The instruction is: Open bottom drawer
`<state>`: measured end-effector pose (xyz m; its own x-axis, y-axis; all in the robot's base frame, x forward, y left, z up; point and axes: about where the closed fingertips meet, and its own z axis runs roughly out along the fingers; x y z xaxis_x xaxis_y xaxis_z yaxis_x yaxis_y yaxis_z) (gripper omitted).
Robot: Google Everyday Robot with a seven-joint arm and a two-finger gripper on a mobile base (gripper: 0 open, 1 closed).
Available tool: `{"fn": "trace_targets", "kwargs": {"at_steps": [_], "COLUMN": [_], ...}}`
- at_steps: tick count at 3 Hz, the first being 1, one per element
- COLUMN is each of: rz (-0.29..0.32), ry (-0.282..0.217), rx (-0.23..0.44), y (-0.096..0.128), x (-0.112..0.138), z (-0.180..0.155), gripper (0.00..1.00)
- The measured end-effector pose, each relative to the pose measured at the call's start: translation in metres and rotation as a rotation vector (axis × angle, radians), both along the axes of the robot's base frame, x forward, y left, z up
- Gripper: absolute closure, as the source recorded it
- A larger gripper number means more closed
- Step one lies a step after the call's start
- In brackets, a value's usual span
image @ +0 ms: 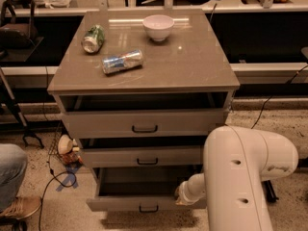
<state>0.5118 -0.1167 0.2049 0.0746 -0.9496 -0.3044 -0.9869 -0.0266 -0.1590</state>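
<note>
The bottom drawer (126, 204) is the lowest of three grey-beige drawers. It stands pulled out, showing its plain grey interior (137, 182) and a small black curved handle (148, 209) on its narrow front. My gripper (182, 195) is at the drawer's right front corner, reaching from behind my white arm (243, 177). The arm hides most of the gripper. The middle drawer (144, 156) and top drawer (144, 123) above are also partly pulled out.
On the cabinet top (192, 66) lie a green can (93, 38), a blue-and-silver can (122, 61) and a white bowl (158, 27). A person's leg and shoe (14, 186) are at the left. Cables and small objects (65, 150) lie on the floor.
</note>
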Motion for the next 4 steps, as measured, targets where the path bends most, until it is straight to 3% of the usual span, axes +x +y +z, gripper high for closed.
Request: {"fn": "trace_targets", "kwargs": {"at_steps": [4], "rz": [0.004], "ry": [0.009], "rx": [0.002], "y": [0.0027], "x": [-0.0039], "z": [-0.0039], "gripper": [0.01]}}
